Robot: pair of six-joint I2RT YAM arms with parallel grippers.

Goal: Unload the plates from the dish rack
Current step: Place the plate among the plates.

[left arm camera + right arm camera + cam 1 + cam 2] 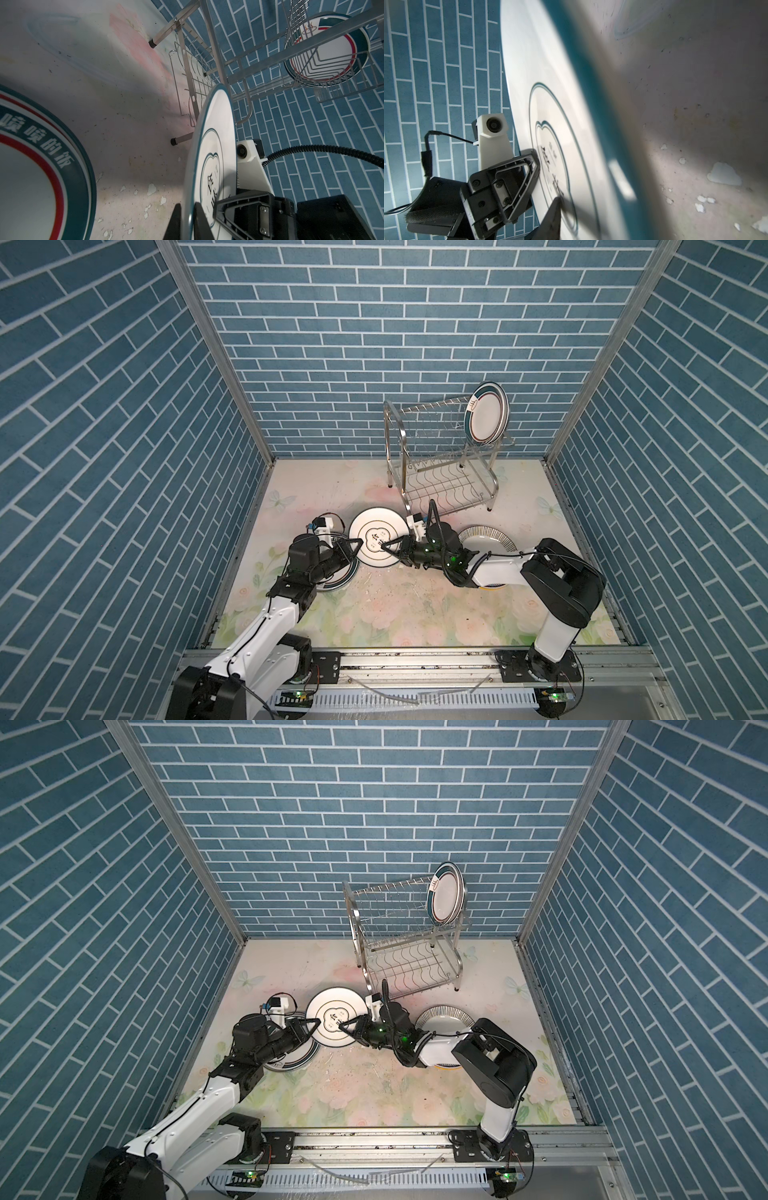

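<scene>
Looks like a mid-air handoff over the floral surface [374,614]. Well beyond the right tool [387,547]: dish rack [444,489], nearly emptied. Only a green-banded plate [487,413] left on edge at the far end of the upper tier, propped by the prongs, possibly with a second behind it.

Next down in size: white clover-outline plate [376,522], hanging between the two tools, face up, roughly level, apparently clear of the surface. Probably being passed across to reach the pile on the left.

Under the left tool [358,545]: lettered green-band plate [336,580] lying flat, presumably the drop spot. Behind the right tool, under its arm: black-striped plate [488,537], also flat.

Left tool clenched on the clover plate's rim, plain enough from its wrist view. Right tool touching the opposite side. Gripping or letting go, can't tell, with one finger hidden behind the plate.
</scene>
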